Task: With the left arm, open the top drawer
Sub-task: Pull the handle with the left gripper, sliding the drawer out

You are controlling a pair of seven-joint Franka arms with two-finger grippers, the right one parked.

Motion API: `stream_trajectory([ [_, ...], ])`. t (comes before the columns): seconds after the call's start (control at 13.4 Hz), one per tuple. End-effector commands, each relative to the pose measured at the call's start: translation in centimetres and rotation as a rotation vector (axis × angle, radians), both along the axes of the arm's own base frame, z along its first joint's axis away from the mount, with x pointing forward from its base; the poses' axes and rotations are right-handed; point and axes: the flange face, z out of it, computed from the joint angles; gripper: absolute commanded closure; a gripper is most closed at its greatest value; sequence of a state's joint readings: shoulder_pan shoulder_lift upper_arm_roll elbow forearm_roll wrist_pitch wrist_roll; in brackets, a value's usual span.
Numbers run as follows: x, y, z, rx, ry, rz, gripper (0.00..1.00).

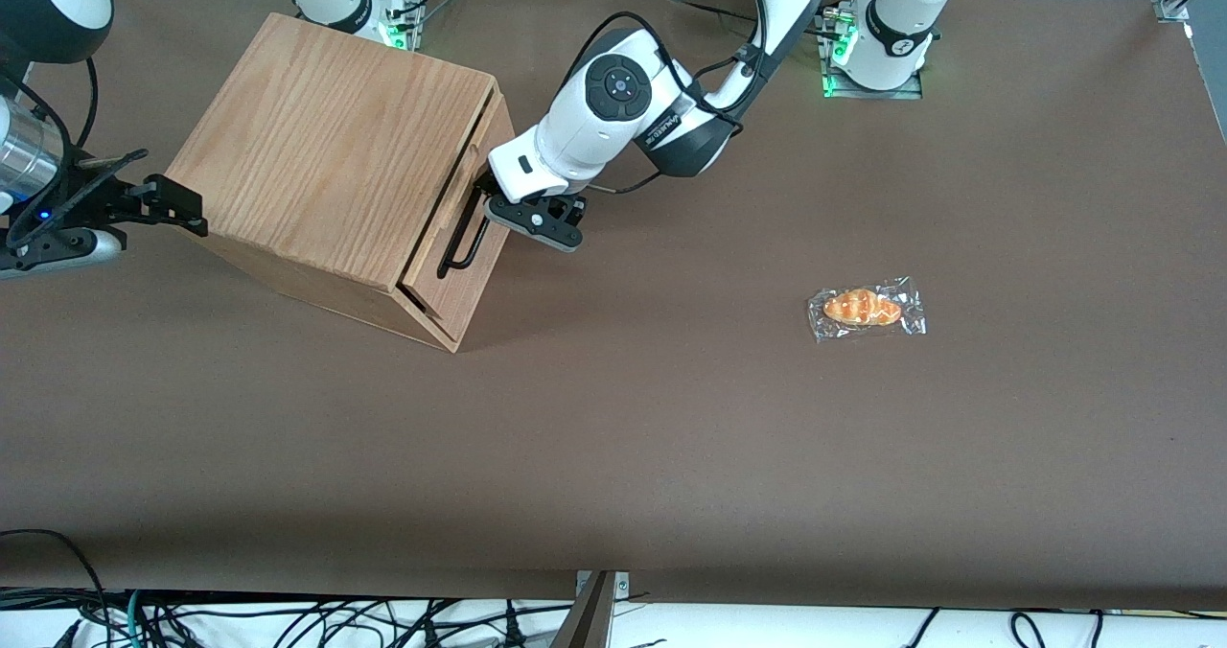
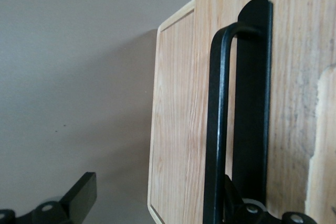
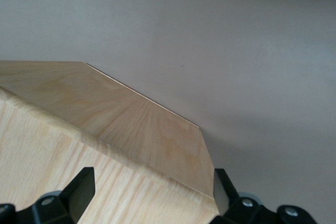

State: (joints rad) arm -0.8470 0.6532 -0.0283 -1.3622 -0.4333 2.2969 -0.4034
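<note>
- Top drawer (image 1: 458,236) sits in the cabinet (image 1: 331,150), toward the parked arm's end of the table (image 1: 613,437); its front faces the working arm's end.
- Drawer front looks slightly proud of the cabinet's face, so maybe cracked open; mostly in.
- Handle (image 2: 218,124): long black metal bar standing off the front, ends fixed to the wood.
- Left arm (image 1: 613,116) reaches in front of the drawer; gripper (image 1: 518,209) is at the handle's end farther from the front camera.
- Wrist view: fingers spread wide, one finger (image 2: 79,195) out over bare table, the other against the bar. Not pinching yet.
- Handling guess: rigid wood, light drawer, likely slides easily; metal bar is stiff and smooth, may slip.
- Best hold: close on the bar, or hook it, then pull straight out.
- Wrapped pastry (image 1: 866,309) lies well apart, irrelevant.
</note>
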Motion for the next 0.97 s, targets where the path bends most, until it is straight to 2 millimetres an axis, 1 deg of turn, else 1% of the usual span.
stream_trajectory([
  [0.0, 2.1, 1.5, 0.0, 0.029, -0.019, -0.003, 0.0],
  [0.07, 2.2, 1.7, -0.1, 0.034, -0.015, -0.004, 0.0],
  [0.22, 3.4, 2.9, -0.1, 0.04, -0.007, 0.01, 0.0],
  [0.45, 3.6, 3.2, -0.2, 0.046, -0.009, 0.01, 0.0],
  [0.52, 4.3, 3.8, -0.1, 0.046, -0.008, 0.021, 0.0],
  [0.75, 5.2, 5.0, -0.2, 0.055, 0.002, 0.016, 0.0],
  [0.9, 5.5, 5.4, -0.2, 0.057, 0.003, 0.014, 0.0],
])
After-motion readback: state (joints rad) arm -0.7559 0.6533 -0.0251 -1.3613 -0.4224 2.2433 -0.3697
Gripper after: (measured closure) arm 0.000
